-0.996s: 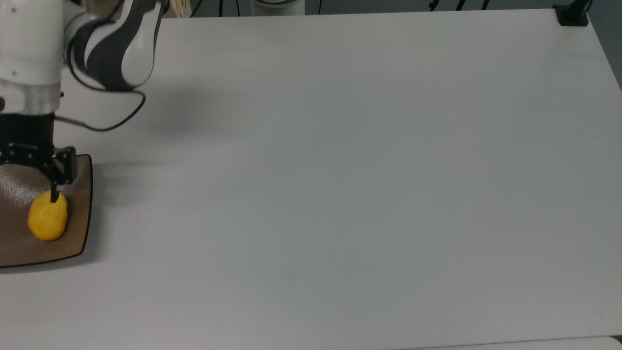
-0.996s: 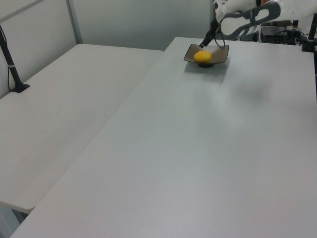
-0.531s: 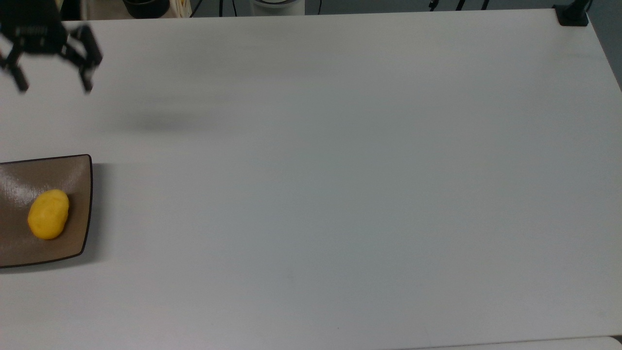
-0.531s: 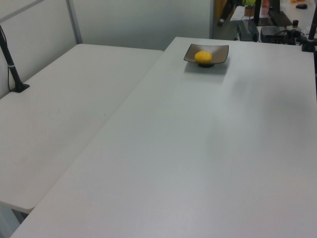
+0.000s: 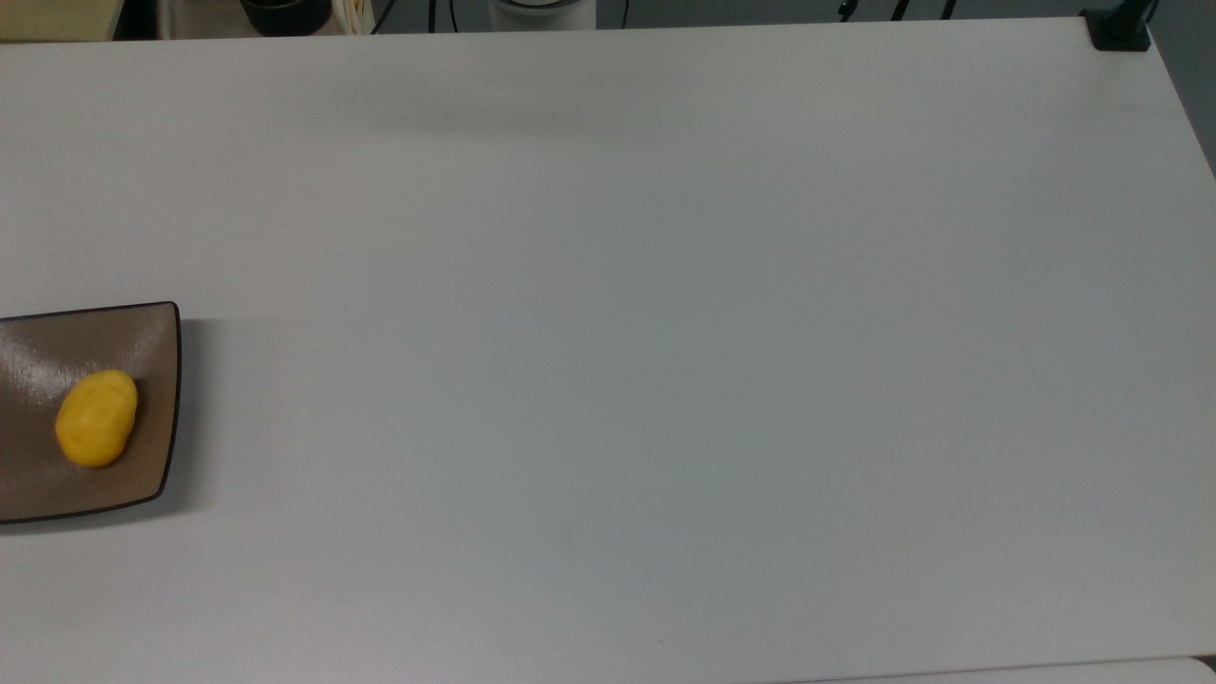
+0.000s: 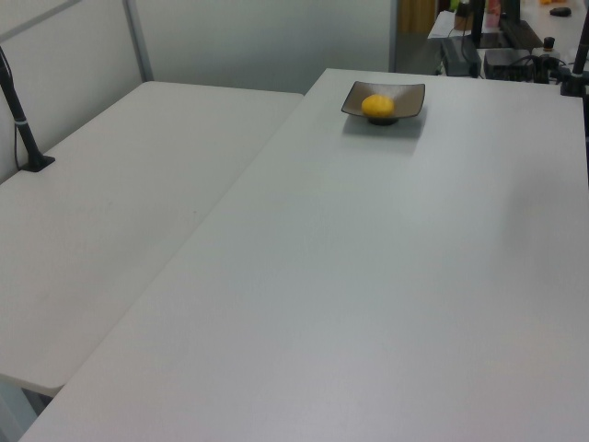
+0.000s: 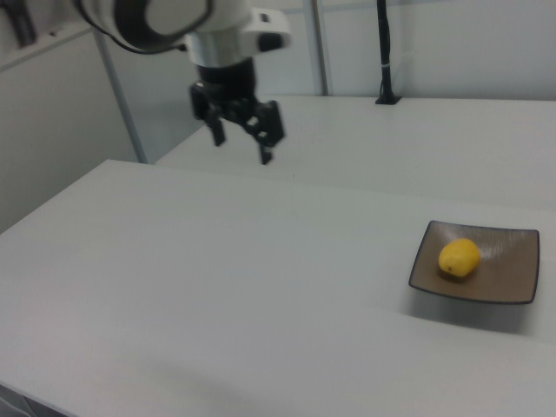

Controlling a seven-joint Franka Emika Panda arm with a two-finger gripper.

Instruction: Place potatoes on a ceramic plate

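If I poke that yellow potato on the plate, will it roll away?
Probably it would wobble more than roll: the potato looks like a lumpy oval. The plate's curved-up edges would likely keep it in. The plate looks glossy, so it might slide.

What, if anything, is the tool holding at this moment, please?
Nothing: the tool hangs open and empty above the table, and the potato lies on the ceramic plate.

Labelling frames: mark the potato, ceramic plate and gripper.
potato (image 5: 95,419), top view, middle of its top.
ceramic plate (image 5: 157,399), top view, bare inner surface beside its rim.
gripper (image 7: 243,143), right view, between its open fingertips.
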